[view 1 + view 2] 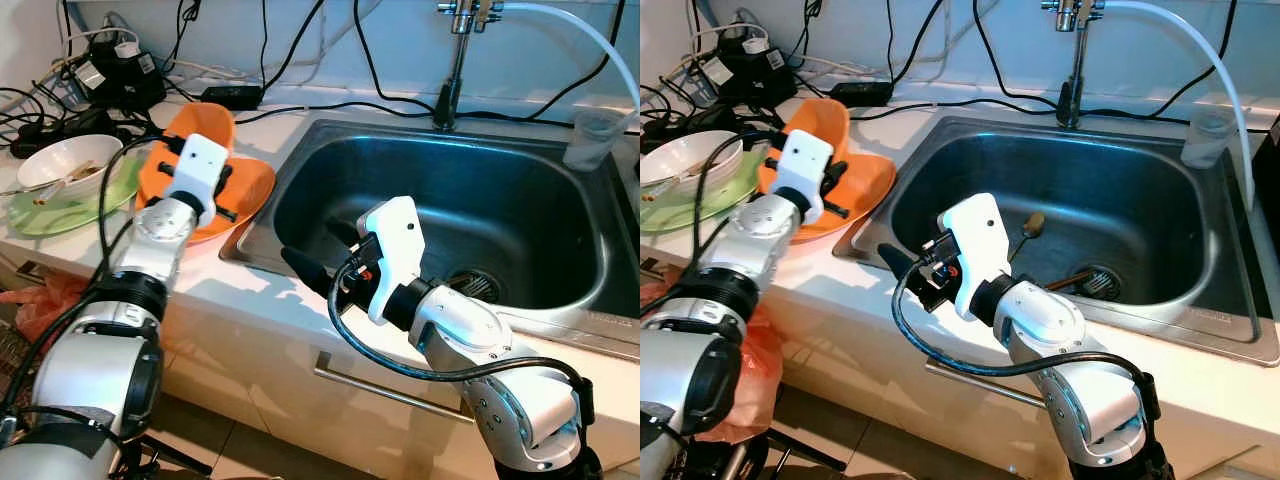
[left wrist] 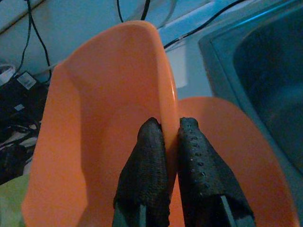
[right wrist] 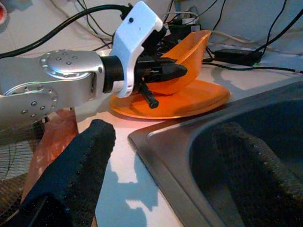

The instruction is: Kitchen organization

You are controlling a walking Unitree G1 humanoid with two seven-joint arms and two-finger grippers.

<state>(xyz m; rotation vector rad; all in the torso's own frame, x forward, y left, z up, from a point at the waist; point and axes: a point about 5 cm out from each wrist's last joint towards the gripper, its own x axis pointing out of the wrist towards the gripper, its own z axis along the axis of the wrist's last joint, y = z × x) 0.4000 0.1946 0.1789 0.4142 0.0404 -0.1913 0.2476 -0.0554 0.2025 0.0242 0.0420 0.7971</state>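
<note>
Your left gripper pinches orange bowl rim, tilted on orange plate beside sink; right gripper spread over sink's front-left corner.

Black cables, power adapters, perhaps chargers.
</note>
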